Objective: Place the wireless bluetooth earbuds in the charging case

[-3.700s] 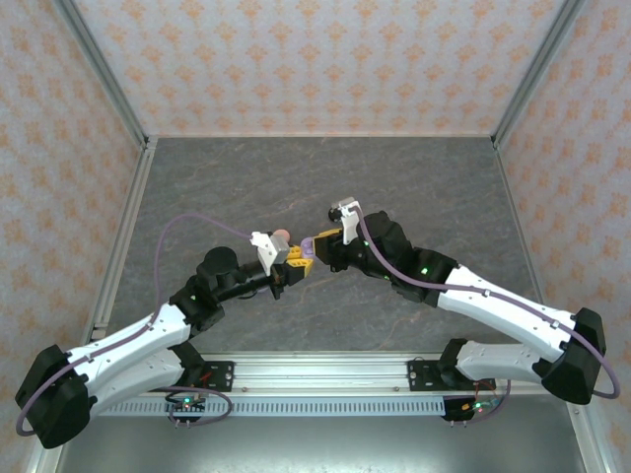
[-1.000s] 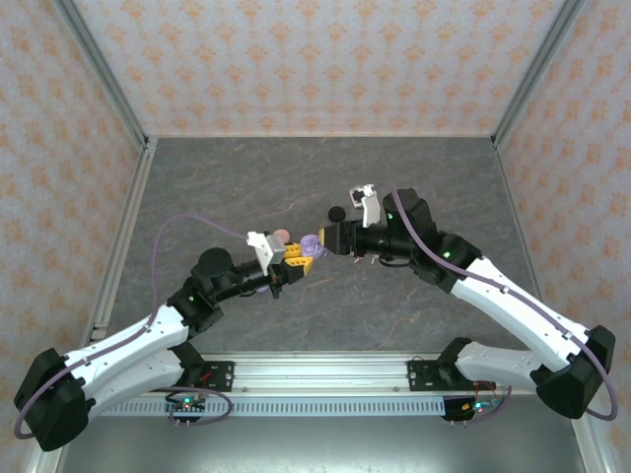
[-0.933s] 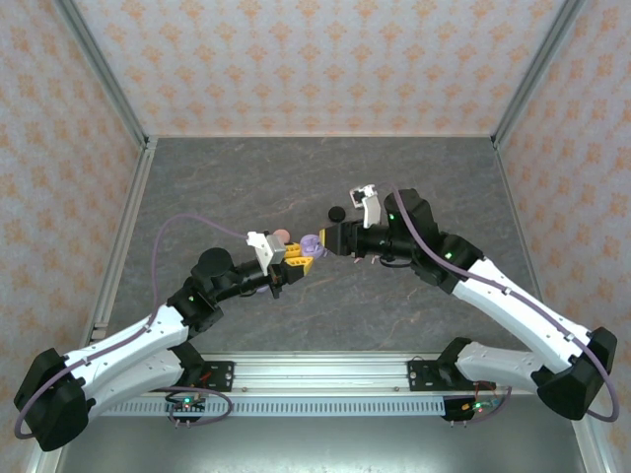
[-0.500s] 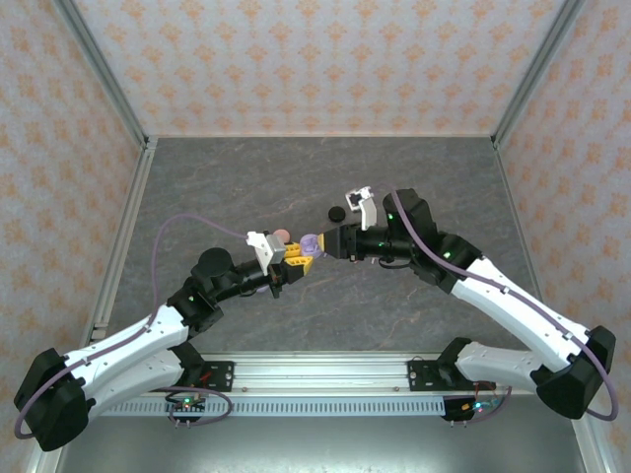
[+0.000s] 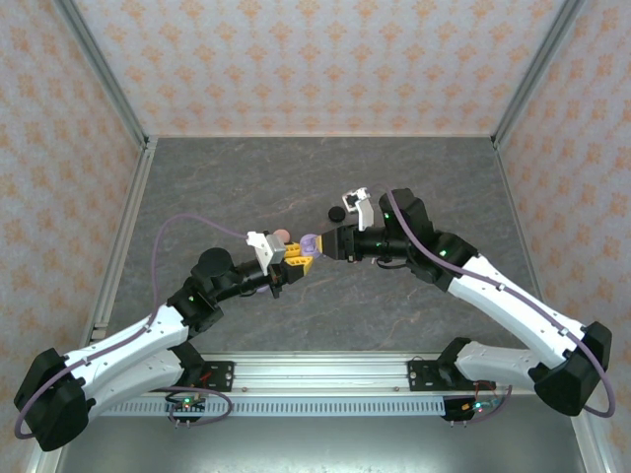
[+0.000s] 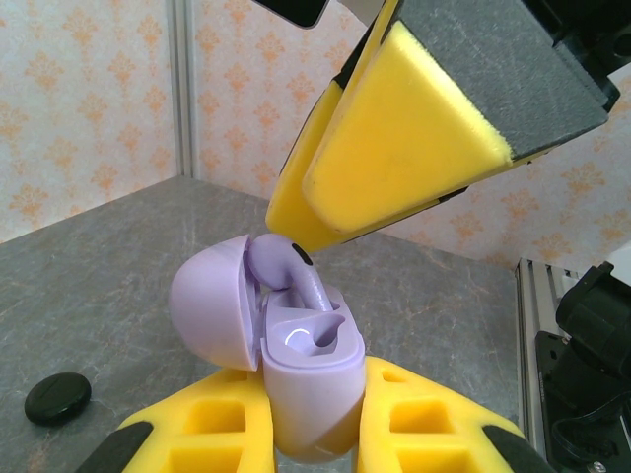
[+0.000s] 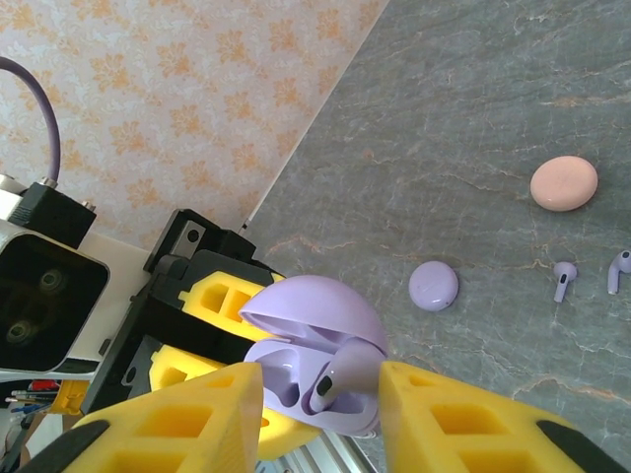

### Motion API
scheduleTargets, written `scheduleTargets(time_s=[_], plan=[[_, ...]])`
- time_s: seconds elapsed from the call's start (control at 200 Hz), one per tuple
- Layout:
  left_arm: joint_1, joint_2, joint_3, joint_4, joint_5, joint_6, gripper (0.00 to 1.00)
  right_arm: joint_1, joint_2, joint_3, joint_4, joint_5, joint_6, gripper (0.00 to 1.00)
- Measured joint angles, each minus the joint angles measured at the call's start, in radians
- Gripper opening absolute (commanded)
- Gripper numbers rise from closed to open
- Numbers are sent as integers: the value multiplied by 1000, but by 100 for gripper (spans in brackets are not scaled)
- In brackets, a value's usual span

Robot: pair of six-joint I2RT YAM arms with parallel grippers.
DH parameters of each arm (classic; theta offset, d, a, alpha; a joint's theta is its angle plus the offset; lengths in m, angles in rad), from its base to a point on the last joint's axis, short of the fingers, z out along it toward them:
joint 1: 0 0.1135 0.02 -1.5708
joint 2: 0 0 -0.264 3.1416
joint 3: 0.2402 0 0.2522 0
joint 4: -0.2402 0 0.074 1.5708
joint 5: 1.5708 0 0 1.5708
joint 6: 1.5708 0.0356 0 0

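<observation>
While left claw (image 6: 314, 439) clamps the open lilac plastic case (image 6: 296, 365), a lilac stemmed earbud (image 6: 296, 281) sits half-in; can't tell if right claw (image 7: 320, 404) grips it, probably wants pressing home.

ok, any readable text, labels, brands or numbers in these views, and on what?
None: no readable text in any view.
The lilac charging case, the earbud at its mouth, the yellow fingers and the black disc bear no print.
The wallpaper carries only an ornament pattern.
</observation>
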Motion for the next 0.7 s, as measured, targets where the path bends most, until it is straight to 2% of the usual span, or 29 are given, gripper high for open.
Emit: scheduleTargets(time_s=[0.696], plan=[[0,0,0,-1,0,0,0,5,24,0,21,-15,-2,35]])
